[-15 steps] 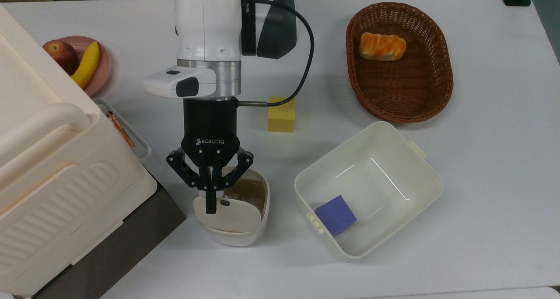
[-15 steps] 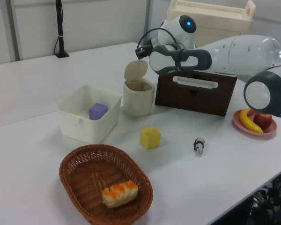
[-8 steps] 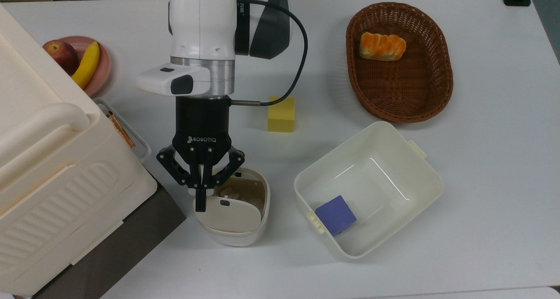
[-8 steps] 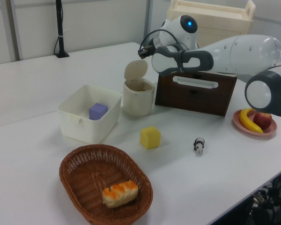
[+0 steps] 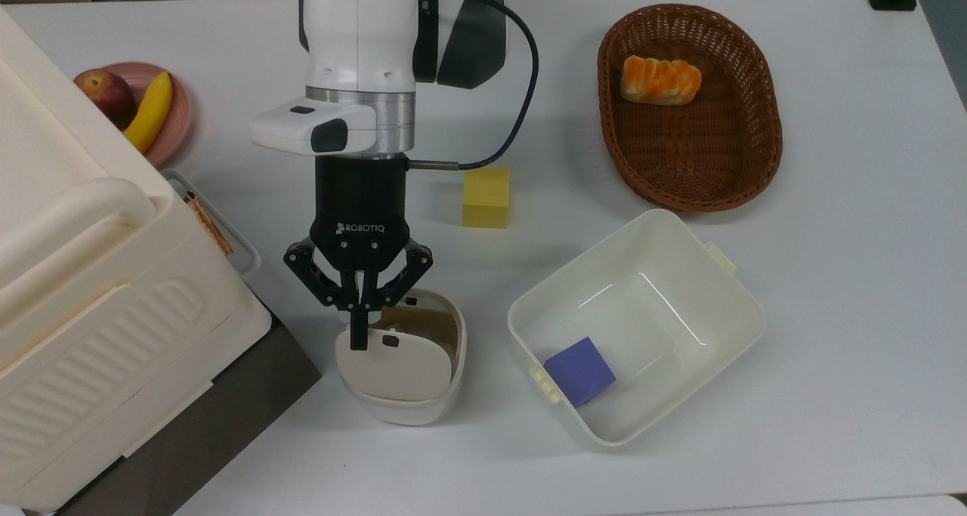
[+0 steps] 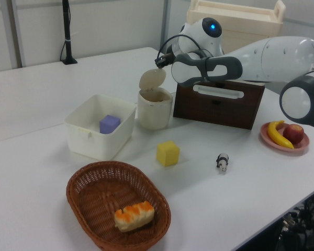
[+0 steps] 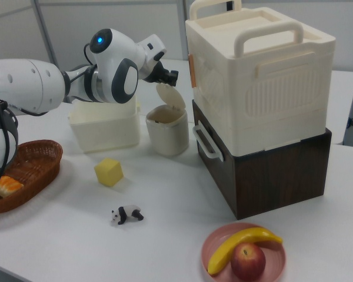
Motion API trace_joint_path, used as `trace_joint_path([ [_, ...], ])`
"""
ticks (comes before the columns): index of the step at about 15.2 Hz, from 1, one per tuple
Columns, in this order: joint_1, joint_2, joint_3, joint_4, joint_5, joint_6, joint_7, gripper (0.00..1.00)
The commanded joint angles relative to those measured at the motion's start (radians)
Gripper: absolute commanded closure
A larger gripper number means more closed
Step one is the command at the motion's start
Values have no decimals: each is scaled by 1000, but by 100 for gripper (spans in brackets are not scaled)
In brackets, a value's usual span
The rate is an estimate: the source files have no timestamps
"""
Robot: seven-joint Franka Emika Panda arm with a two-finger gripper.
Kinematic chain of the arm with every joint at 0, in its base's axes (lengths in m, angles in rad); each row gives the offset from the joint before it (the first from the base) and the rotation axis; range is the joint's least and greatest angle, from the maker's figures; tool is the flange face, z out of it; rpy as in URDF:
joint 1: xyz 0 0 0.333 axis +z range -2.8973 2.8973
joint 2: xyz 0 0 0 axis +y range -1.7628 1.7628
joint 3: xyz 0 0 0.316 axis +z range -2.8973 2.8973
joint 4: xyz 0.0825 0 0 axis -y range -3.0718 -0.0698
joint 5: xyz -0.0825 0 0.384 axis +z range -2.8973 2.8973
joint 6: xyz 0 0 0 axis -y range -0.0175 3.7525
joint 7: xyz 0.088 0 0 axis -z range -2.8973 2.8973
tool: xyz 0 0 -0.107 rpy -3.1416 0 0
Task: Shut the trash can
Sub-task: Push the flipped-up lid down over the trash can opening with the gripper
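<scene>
The trash can is a small cream-white bin near the top view's lower middle. Its beige lid, with a small black button, stands raised and tilted over the opening. Brown contents show inside. My gripper is shut, and its fingertips rest at the lid's upper edge beside the button. In the left view the trash can has its lid up, with the gripper just behind the lid's top. In the right view the gripper sits above the lid of the trash can.
A cream tub holding a purple cube sits right of the can in the top view. A yellow block, a wicker basket with bread, a big cream box, a fruit plate and a toy panda stand around.
The gripper shifted slightly to the top view's left, then came back right against the lid. The lid now leans a little further over the opening.
</scene>
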State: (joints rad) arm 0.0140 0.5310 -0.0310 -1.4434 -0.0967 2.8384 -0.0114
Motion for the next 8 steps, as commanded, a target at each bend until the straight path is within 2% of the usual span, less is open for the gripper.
trace_joint_path([
  [1, -2, -39, 3, -51, -17, 16, -15, 100],
  [6, 0, -42, 5, -67, -35, 7, -24, 100],
  [8, -3, -55, 5, -121, -35, 10, -74, 100],
])
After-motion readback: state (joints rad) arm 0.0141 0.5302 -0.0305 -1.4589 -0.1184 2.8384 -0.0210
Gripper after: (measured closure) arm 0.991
